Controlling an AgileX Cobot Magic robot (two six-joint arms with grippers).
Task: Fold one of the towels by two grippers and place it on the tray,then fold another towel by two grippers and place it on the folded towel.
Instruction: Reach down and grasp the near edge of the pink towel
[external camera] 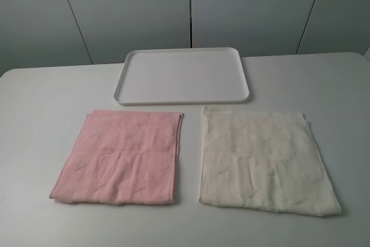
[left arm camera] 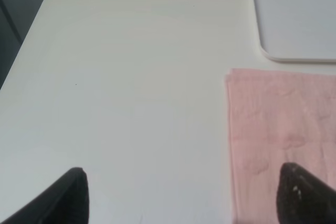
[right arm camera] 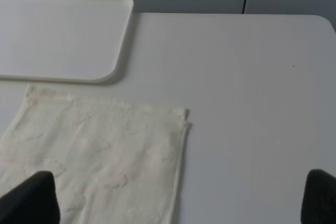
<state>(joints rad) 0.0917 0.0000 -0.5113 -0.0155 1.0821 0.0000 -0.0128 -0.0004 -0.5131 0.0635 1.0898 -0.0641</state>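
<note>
A pink towel [external camera: 122, 156] lies flat on the white table, front left, and shows in the left wrist view [left arm camera: 278, 124]. A cream towel [external camera: 263, 160] lies flat front right and shows in the right wrist view [right arm camera: 94, 161]. A white tray [external camera: 182, 75] sits behind both, with nothing in it; it shows in both wrist views [left arm camera: 296, 17] [right arm camera: 58, 35]. My left gripper [left arm camera: 184, 198] is open above the table beside the pink towel's left edge. My right gripper [right arm camera: 178, 198] is open above the cream towel's right edge. Neither arm shows in the high view.
The white table [external camera: 46, 91] has rounded corners and edges at left [left arm camera: 31, 24] and right [right arm camera: 323, 22]. Grey cabinet panels [external camera: 133, 4] stand behind it.
</note>
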